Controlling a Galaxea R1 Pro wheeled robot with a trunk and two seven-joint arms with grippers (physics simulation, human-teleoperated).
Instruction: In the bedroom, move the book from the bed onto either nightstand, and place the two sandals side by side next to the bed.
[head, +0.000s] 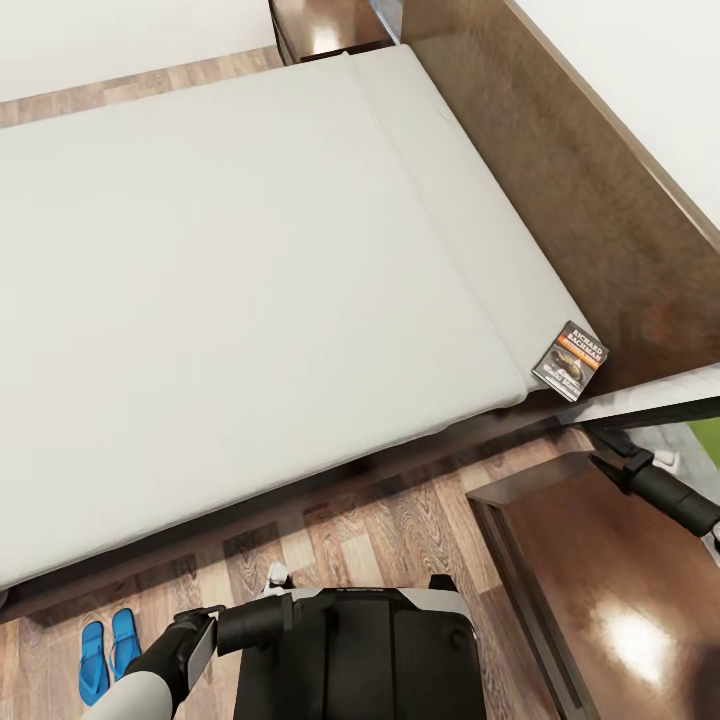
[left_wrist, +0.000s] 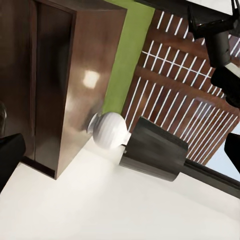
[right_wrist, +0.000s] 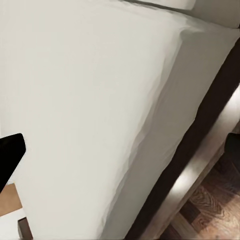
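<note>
Bed (head: 250, 300) mattress bears the book (head: 570, 361) near the right arm; gripper states cannot be told; approach flat from above.

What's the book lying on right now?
The book lies at the mattress corner by the headboard, partly past the mattress edge. What supports that overhanging part is hidden.
</note>
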